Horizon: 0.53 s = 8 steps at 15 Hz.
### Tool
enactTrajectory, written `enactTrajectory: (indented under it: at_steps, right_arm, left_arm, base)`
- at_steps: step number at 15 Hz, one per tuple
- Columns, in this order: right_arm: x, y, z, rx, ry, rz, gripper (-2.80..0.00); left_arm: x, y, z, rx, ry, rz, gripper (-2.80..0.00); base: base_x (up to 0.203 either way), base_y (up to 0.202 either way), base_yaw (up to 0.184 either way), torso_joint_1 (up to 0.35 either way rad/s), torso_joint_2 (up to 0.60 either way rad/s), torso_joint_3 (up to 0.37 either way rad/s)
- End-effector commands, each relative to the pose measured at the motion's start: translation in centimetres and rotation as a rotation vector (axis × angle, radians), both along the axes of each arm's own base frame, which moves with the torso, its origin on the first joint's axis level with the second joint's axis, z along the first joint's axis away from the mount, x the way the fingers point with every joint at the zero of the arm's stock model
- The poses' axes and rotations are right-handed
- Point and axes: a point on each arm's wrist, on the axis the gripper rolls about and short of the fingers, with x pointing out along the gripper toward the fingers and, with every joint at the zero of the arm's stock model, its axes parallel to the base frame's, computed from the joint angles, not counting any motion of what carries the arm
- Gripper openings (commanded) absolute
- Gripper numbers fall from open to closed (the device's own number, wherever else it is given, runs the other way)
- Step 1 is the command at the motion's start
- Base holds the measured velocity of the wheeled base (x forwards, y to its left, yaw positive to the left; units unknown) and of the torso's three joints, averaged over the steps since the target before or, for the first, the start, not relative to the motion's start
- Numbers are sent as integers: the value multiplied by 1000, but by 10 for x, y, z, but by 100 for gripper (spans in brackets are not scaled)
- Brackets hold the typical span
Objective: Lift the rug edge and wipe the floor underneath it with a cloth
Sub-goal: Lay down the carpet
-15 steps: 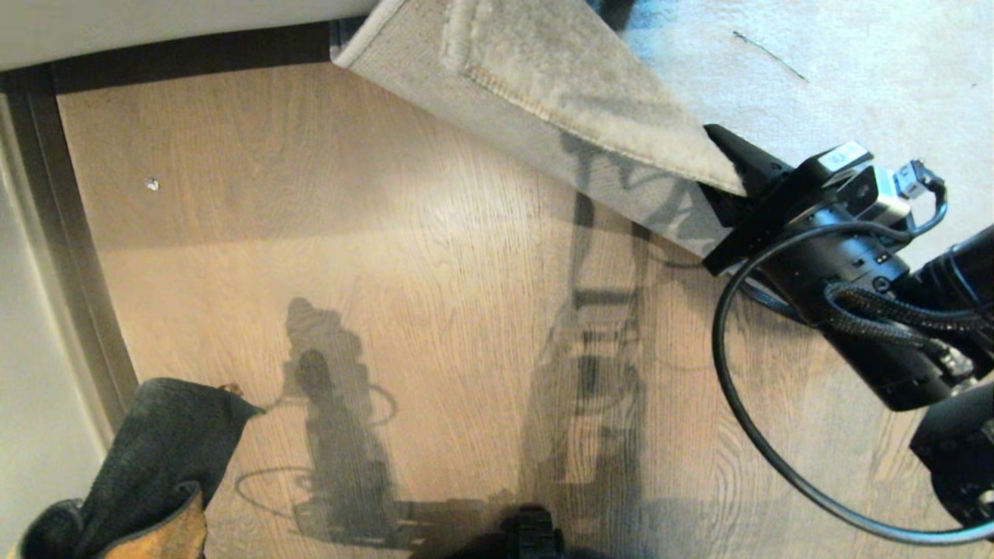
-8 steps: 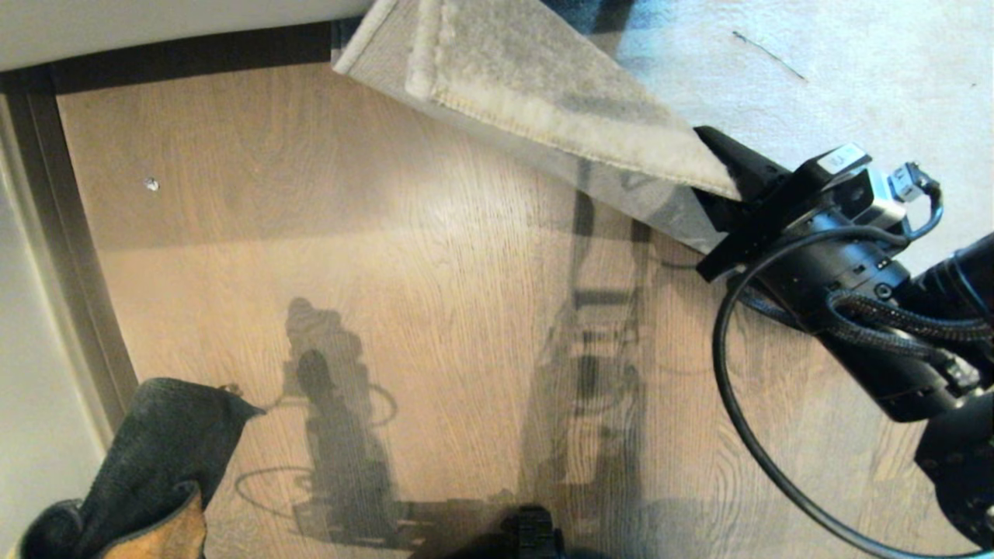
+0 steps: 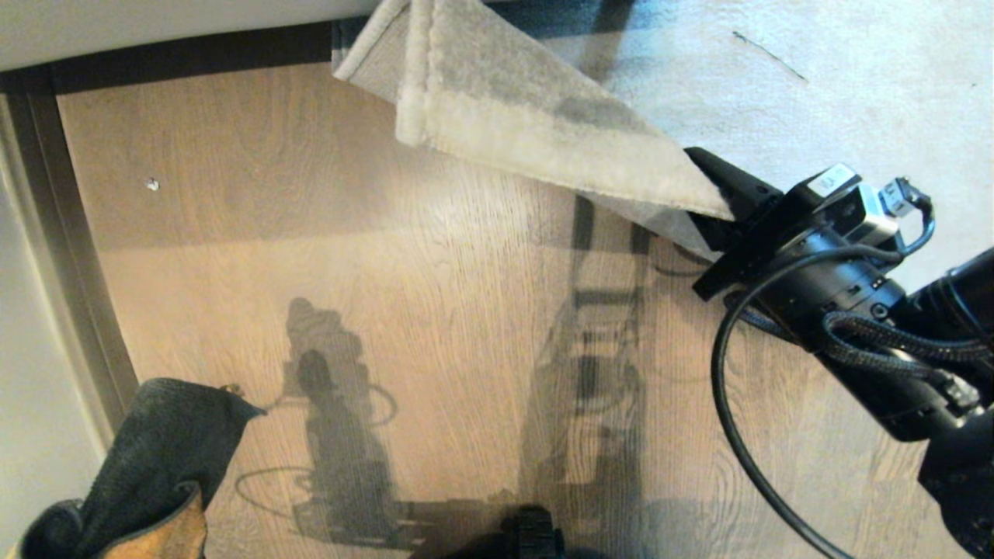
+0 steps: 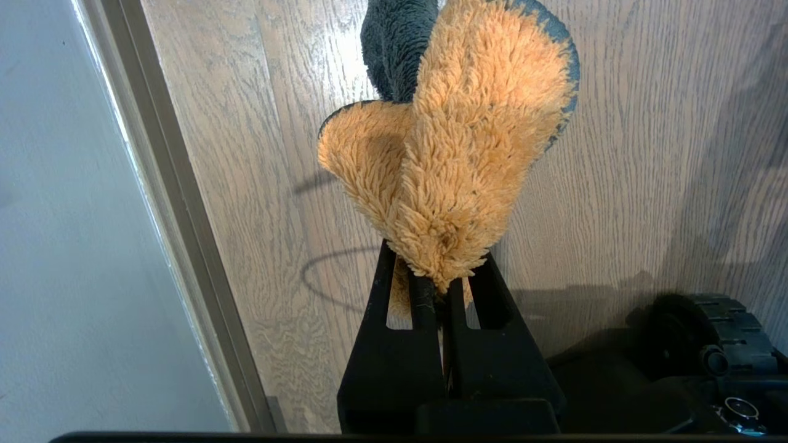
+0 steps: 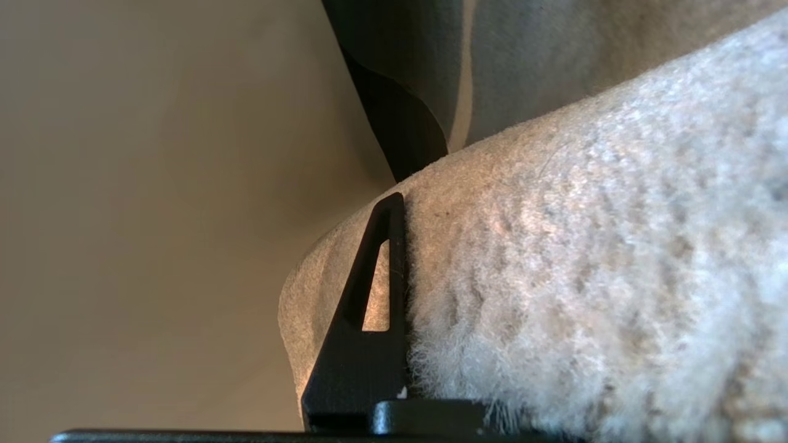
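So the right gripper [image 3: 718, 213] is pinching the rug edge [image 3: 543, 147] and holding that corner flap up off the floor [image 3: 404, 310], jaws clamped on the pile with one finger [image 5: 369, 320] showing black against the fuzzy side in the wrist view. The flap is peeling over like a page, its free border running from about 10 o'clock down to 4 o'clock across the head view, with the pinch sitting at the 4 o'clock end. Meanwhile the left gripper [image 4: 442, 289] is parked way down at 7 o'clock in the head view, pressed together on the cloth [image 4: 455, 154], which is poking up out of the jaws, mustard side facing the wrist camera and dark side flopping behind; in the head view you're only seeing the cloth [image 3: 155, 458] sticking into the corner. The bit that matters: the strip of wood under the lifted flap is lying at roughly 1 o'clock from the cloth hand and well apart from it, with a long stretch of bare planks in between. Since the right arm is busy holding the rug, I'm guessing the left one has to do the whole reach, coming in diagonally and wiping along that 10-to-4 line. Only worry I'm seeing is the flap drooping back over the spot if the grip slips.
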Motion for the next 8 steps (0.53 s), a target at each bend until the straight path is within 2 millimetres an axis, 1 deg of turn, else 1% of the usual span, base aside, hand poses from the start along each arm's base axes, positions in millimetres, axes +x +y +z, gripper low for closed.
enactTrajectory:
  at_steps: [1,3,8]
  right_arm:
    - [-2,0,0,24,-18,9,-280]
    - [-4,1,-7,8,4,15,-280]
    - [-1,4,-12,-4,21,16,-280]
  left_arm:
    - [0,0,0,0,-1,0,-280]
    - [0,0,0,0,-1,0,-280]
    - [0,0,0,0,-1,1,-280]
  base:
    - [0,0,0,0,0,0]
    - [0,0,0,0,0,0]
    - [0,0,0,0,0,0]
